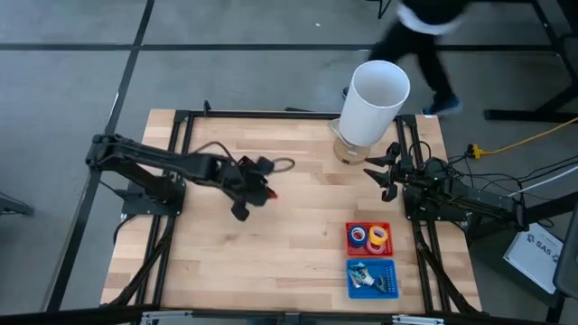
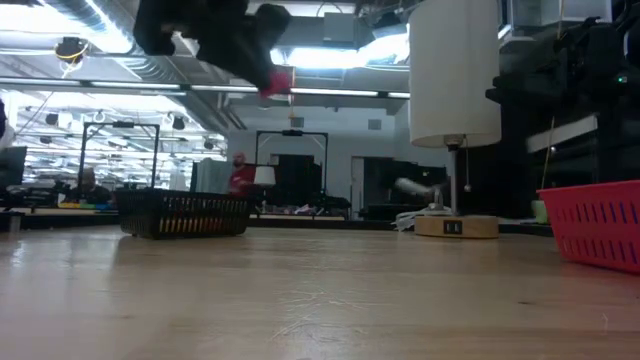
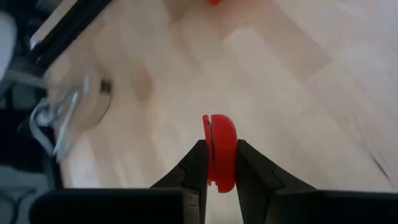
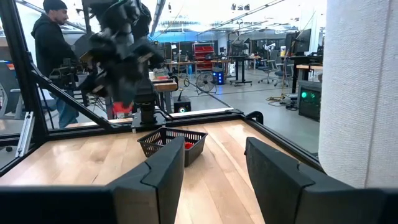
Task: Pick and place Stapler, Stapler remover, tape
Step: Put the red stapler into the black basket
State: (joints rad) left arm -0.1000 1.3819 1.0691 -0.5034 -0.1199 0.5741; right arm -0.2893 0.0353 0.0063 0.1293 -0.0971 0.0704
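My left gripper (image 1: 260, 191) is over the middle of the table, high above it, and is shut on a small flat red object with a rounded end (image 3: 219, 149). The object also shows in the low view (image 2: 278, 82). Its kind I cannot tell. The tape rolls (image 1: 368, 237), blue, orange-yellow and pink-red, lie in a red basket (image 1: 350, 227) at the near right. A blue-grey thing (image 1: 363, 276) lies in a blue tray (image 1: 388, 287) just in front of the basket. My right gripper (image 1: 384, 176) waits open and empty at the far right. My left gripper pinches the red object between its two fingers (image 3: 194, 167), on its two flat faces at its near part (image 3: 219, 171). The rounded end sticks out past the fingertips. The object is lifted clear of the table.
A tall white cylinder (image 1: 375, 95) on a round wooden base stands at the far right, close to my right gripper. A black wire basket (image 4: 171, 143) with something red in it sits on the table near my left gripper. A person moves beyond the far edge (image 1: 424, 18).
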